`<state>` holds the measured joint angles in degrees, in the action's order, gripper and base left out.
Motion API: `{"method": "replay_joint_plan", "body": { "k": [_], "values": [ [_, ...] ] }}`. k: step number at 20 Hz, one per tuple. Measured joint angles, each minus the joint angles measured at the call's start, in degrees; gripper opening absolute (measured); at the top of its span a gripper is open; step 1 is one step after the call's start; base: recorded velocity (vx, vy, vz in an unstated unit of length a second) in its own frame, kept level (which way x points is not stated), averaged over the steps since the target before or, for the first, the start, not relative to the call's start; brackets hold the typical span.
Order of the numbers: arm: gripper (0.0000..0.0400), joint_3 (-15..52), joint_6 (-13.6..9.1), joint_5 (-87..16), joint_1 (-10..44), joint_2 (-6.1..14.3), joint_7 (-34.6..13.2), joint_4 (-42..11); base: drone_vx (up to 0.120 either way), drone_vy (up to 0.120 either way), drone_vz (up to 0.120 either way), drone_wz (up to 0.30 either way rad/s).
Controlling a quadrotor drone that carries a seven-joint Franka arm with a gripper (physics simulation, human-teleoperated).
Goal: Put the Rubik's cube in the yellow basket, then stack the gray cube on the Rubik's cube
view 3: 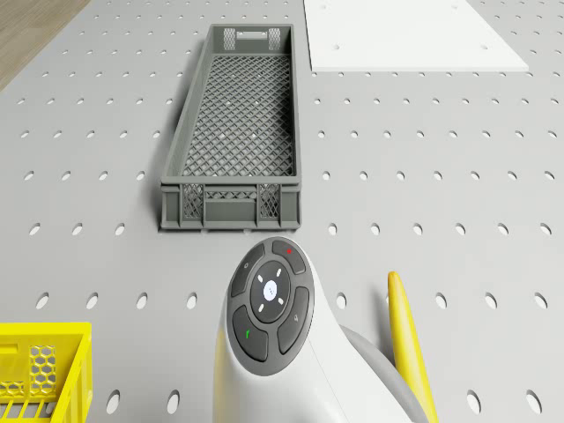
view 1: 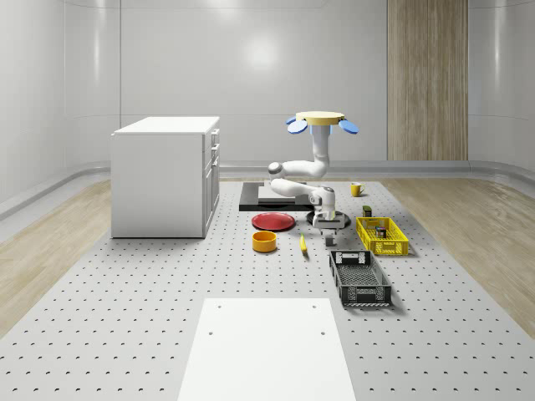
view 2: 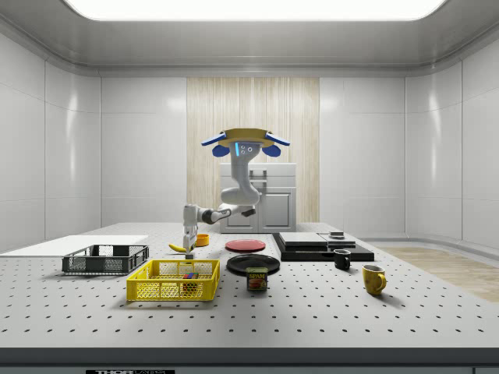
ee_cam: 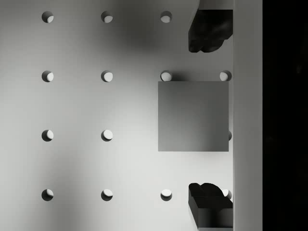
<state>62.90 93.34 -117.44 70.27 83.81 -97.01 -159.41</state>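
Gray cube (ee_cam: 193, 116) sits on the surface (ee_cam: 96, 163) between the spread fingers (ee_cam: 210, 31), ungrasped. Rubik's cube (view 2: 189, 276) in yellow basket (view 2: 173, 280). Drone (view 1: 323, 122) hovers above.

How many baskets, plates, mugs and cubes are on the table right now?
Baskets: 2 (yellow basket, dark gray basket)
Plates: 2 (red plate, black plate)
Mugs: 2 (yellow mug, black mug)
Cubes: 2 (Rubik's cube, gray cube)
Total: 8
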Motion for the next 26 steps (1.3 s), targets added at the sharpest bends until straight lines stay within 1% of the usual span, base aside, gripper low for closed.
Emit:
{"method": "replay_joint_plan", "body": {
  "k": [9, 17, 23, 24, 26],
  "values": [
    [0.0400, -3.1, 0.8, -3.1, 1.5, -1.0, -0.7, 1.5, 0.000, 0.000, 0.000, 0.000],
    [0.0400, -4.5, 1.3, -4.5, 0.7, -1.2, 0.4, 2.2, 0.000, 0.000, 0.000, 0.000],
    [0.0400, -5.0, 1.3, -5.1, 0.4, -1.6, 0.7, 2.4, 0.000, 0.000, 0.000, 0.000],
    [0.0367, -5.0, 1.2, -5.1, 0.4, -1.7, 0.8, 2.5, 0.000, 0.000, 0.000, 0.000],
    [0.0321, -5.1, 1.1, -5.2, 0.3, -1.8, 0.8, 2.5, 0.000, 0.000, 0.000, 0.000]
  ]
}}
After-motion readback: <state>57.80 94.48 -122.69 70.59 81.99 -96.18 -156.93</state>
